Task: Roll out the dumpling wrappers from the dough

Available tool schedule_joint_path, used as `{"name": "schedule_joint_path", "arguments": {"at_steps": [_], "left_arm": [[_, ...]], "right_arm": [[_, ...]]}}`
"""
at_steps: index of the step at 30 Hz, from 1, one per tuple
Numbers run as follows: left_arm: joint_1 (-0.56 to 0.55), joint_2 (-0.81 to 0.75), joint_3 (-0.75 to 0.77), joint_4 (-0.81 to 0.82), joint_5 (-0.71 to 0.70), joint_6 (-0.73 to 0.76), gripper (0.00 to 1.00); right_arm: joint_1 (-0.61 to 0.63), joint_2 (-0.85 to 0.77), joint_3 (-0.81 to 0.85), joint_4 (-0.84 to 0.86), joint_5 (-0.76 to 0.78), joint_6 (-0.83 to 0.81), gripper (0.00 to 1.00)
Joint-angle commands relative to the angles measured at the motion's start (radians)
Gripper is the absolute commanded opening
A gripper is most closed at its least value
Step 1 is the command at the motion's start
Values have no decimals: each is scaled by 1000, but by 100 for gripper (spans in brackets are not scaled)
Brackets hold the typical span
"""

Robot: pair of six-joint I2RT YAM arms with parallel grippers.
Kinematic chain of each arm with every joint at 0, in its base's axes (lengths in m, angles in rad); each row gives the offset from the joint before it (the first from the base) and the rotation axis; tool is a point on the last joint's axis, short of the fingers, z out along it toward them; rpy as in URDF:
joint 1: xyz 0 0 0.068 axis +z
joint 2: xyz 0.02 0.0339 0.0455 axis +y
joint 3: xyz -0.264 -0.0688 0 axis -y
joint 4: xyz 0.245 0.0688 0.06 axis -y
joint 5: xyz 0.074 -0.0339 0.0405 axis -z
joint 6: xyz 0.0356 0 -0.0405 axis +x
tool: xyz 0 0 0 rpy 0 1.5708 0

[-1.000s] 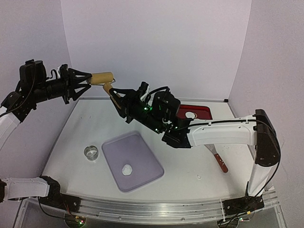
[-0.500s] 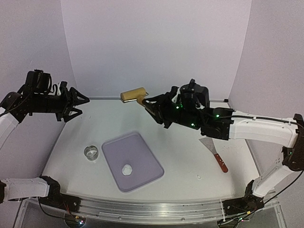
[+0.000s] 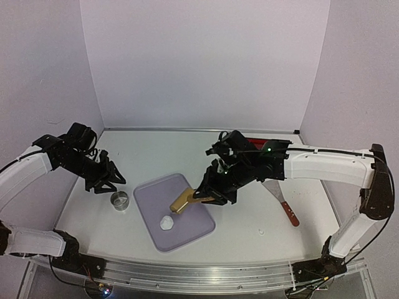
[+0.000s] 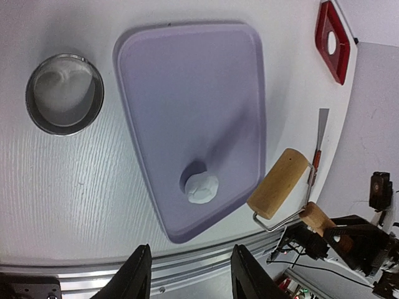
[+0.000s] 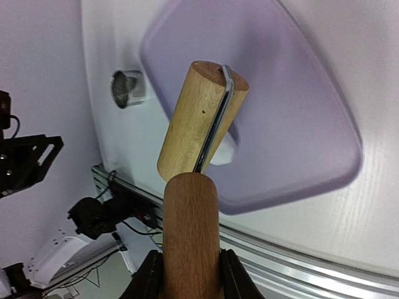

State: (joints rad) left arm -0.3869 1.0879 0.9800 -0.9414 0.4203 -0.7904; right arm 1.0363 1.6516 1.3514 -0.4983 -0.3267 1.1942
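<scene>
- White tabletop, lilac walls: at the wrist view's upper right, red tray (image 4: 325, 22) holds one round dumpling wrapper (image 4: 331, 42).
- Ring cutter (image 3: 120, 200) sits left of purple board (image 3: 193, 227), scraper (image 3: 283, 205) right.
- Dough (image 3: 166, 222), a small lump, lies on the board, wooden roller (image 3: 185, 201) close above-right.
- Right gripper (image 3: 209, 198) clamps the roller's handle; left gripper (image 3: 111, 182) spread, empty.
</scene>
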Motion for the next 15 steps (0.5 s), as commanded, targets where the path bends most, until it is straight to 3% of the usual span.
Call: {"name": "schedule_joint_path", "arguments": {"at_steps": [1, 5, 9, 12, 15], "left_arm": [[-59, 51, -49, 52, 7, -34, 44], [-129, 135, -56, 97, -34, -57, 42], [-152, 242, -28, 134, -75, -49, 41], [-155, 343, 69, 82, -127, 10, 42], [-154, 426, 199, 28, -219, 118, 49]], "right_arm": [[-45, -5, 140, -210, -50, -190, 0], [-63, 62, 247, -367, -116, -336, 0], [-63, 70, 257, -391, -130, -341, 0], [-63, 68, 229, -390, -117, -317, 0], [-50, 59, 184, -389, -101, -283, 0]]}}
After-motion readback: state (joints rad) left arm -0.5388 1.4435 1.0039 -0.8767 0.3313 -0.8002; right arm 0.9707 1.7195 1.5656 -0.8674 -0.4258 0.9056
